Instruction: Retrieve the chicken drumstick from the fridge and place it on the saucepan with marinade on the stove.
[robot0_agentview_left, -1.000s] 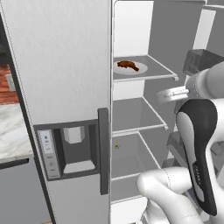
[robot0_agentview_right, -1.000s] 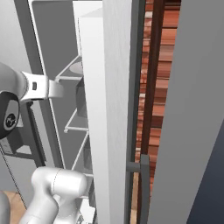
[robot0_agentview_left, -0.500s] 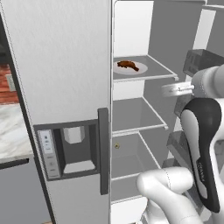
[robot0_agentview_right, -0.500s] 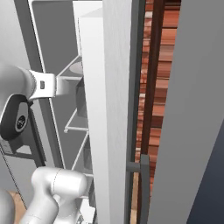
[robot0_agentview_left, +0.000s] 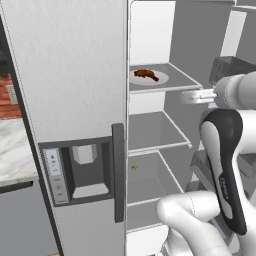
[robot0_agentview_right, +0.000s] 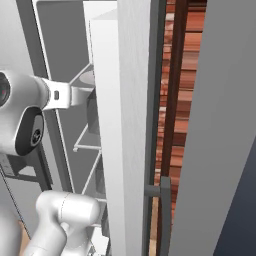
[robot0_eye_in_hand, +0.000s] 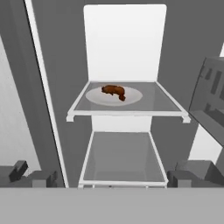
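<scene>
The fridge (robot0_agentview_left: 70, 75) has its right compartment open, showing white shelves. On the upper shelf (robot0_eye_in_hand: 166, 103) a white plate (robot0_eye_in_hand: 133, 96) carries the chicken drumstick (robot0_eye_in_hand: 113, 91), a small reddish-brown piece also seen in the left base view (robot0_agentview_left: 146, 74). My gripper (robot0_agentview_left: 189, 96) hovers outside the compartment, level with that shelf's front right corner and well short of the drumstick. Its jaws are open and hold nothing, with both fingertips (robot0_eye_in_hand: 37, 177) wide apart in the hand view. The saucepan with marinade and the stove are out of view.
The shut left fridge door has a dark vertical handle (robot0_agentview_left: 118, 170) and a water dispenser panel (robot0_agentview_left: 80, 167). Lower shelves (robot0_eye_in_hand: 122, 157) sit beneath the plate shelf. The open right door, with bins (robot0_eye_in_hand: 210, 100), stands on the right. A marble counter (robot0_agentview_left: 12, 150) lies at the left.
The hand has risen slightly and edged left toward the plate shelf. The jaws stay open, and the drumstick and plate have not moved.
</scene>
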